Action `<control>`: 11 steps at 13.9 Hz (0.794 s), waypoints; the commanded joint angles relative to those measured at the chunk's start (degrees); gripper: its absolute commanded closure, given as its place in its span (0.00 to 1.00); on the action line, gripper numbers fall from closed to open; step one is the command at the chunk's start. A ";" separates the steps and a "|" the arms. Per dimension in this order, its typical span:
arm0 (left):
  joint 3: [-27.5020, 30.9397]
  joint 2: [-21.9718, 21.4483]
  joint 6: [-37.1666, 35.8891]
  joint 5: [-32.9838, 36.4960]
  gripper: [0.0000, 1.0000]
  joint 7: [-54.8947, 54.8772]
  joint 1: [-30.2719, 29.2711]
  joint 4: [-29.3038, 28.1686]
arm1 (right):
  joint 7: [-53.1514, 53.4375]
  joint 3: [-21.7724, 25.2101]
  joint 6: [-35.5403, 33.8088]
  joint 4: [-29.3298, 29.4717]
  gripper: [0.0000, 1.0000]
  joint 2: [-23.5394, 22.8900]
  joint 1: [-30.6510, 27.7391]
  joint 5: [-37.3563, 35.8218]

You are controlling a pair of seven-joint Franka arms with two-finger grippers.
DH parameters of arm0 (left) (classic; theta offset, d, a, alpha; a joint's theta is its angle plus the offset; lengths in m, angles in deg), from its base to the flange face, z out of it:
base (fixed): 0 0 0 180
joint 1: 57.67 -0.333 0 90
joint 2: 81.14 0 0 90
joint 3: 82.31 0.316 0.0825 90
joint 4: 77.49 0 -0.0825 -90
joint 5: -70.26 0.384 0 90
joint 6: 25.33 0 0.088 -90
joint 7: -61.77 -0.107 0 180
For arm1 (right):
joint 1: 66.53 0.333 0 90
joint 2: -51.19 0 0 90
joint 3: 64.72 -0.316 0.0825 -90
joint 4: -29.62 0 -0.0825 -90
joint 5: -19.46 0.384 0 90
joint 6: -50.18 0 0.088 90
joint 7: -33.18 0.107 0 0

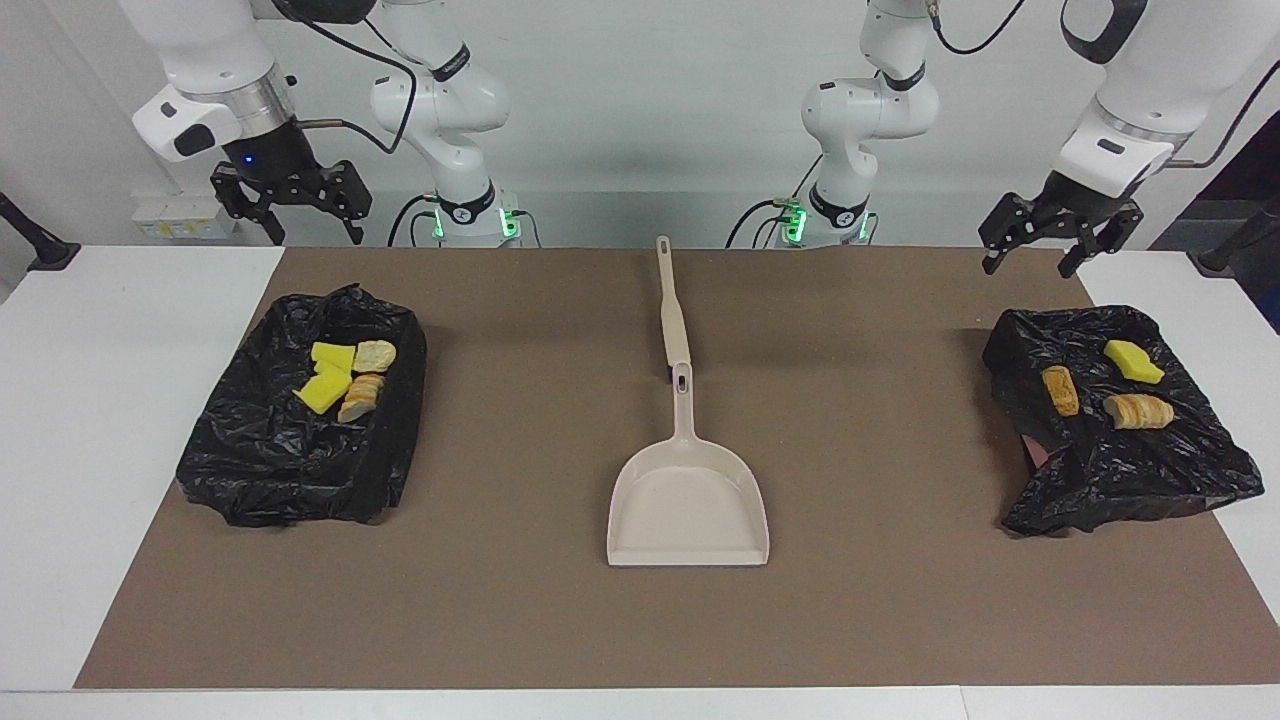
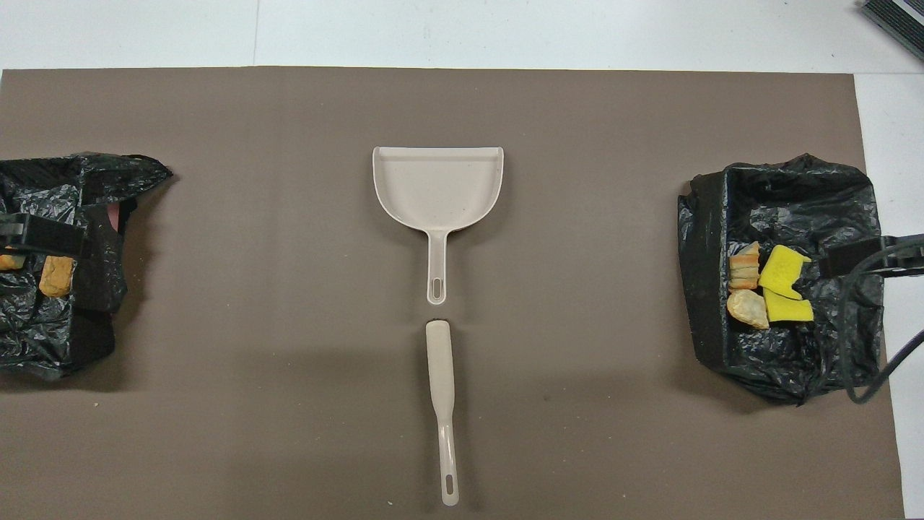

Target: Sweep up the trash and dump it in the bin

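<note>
The trash lies in two bins lined with black bags. In the bin (image 1: 290, 470) at the right arm's end are yellow sponge chunks (image 1: 325, 385) and bread pieces (image 1: 372, 355). The bin (image 1: 1130, 470) at the left arm's end holds two bread pieces (image 1: 1138, 410) and a yellow sponge chunk (image 1: 1133, 360). A beige dustpan (image 1: 688, 500) and a beige brush (image 1: 672, 310) lie in line mid-table, the brush nearer to the robots. My left gripper (image 1: 1030, 262) hangs open and empty, high over the robots' side of its bin. My right gripper (image 1: 313, 235) waits open and empty, raised by its own bin.
A brown mat (image 1: 520, 600) covers the table between the bins, with white tabletop (image 1: 90, 420) at both ends. In the overhead view the dustpan (image 2: 437, 188) opens away from the robots, and a black cable (image 2: 866, 361) loops over the bin (image 2: 779, 361) at the right arm's end.
</note>
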 commanded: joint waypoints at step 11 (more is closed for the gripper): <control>0.30 -2.80 -2.63 0.99 0.00 -0.77 0.37 -3.52 | -1.90 -0.25 -0.53 -1.42 0.00 1.33 -0.58 0.09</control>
